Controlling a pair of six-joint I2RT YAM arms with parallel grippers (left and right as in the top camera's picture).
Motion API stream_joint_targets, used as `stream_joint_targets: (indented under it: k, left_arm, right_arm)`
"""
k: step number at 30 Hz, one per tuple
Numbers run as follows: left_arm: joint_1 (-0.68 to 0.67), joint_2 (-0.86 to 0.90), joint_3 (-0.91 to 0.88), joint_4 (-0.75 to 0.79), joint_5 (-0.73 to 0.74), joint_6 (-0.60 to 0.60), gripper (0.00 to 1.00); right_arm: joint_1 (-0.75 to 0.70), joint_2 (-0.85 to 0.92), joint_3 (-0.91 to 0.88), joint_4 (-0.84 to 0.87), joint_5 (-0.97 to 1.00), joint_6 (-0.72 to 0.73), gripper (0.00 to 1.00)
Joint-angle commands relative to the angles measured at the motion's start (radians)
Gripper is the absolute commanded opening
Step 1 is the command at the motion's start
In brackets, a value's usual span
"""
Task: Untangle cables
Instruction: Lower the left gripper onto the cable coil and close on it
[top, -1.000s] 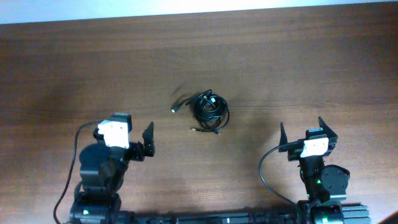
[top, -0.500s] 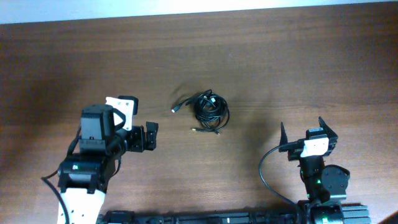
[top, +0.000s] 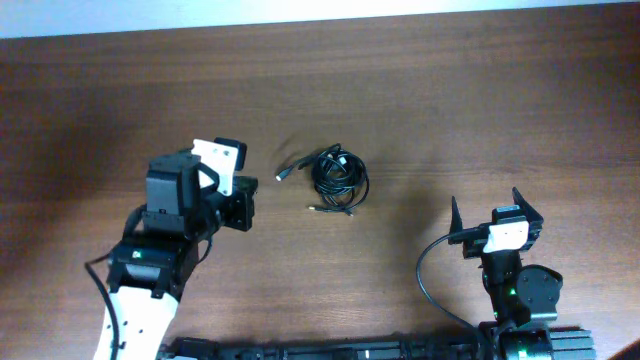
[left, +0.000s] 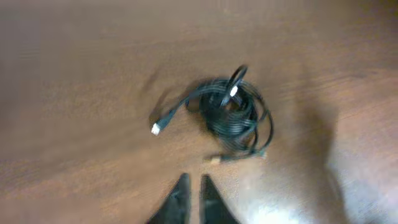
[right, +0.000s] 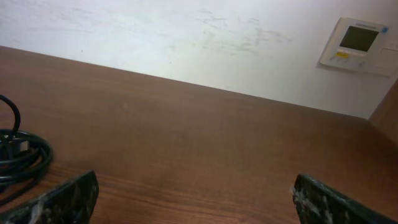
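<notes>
The cables (top: 338, 178) are thin black cords wound into a small tangled coil on the wooden table, with one plug end (top: 281, 176) sticking out to the left. My left gripper (top: 243, 205) hangs just left of and a little nearer than the coil, apart from it. In the left wrist view the cables (left: 233, 112) lie ahead of my left gripper (left: 194, 180), whose fingers stand almost together with nothing between them. My right gripper (top: 495, 212) stays near the front right, open and empty. The right wrist view catches a cable loop (right: 18, 155) at its left edge, far from my right gripper (right: 194, 196).
The brown table (top: 480, 90) runs back to a white wall, and its far edge (top: 320, 25) shows at the top. A white wall panel (right: 356, 43) hangs at the upper right of the right wrist view. Thick black arm wires (top: 430, 270) curl beside the right arm.
My left arm has swung up and right toward the coil, and its jaws have gone from wide apart to nearly together. The right arm and the cables have not moved.
</notes>
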Motion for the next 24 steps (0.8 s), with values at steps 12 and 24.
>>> stream_joint_targets:
  k: [12,24]
  left_arm:
    - [-0.192,0.188,0.019,0.076,-0.132,-0.022,0.74]
    - [-0.192,0.188,0.019,0.098,-0.133,-0.022,0.79]
  right_arm:
    - [0.005,-0.004,-0.005,-0.006,0.008,0.004,0.98]
    - [0.005,-0.004,-0.005,-0.006,0.008,0.004,0.98]
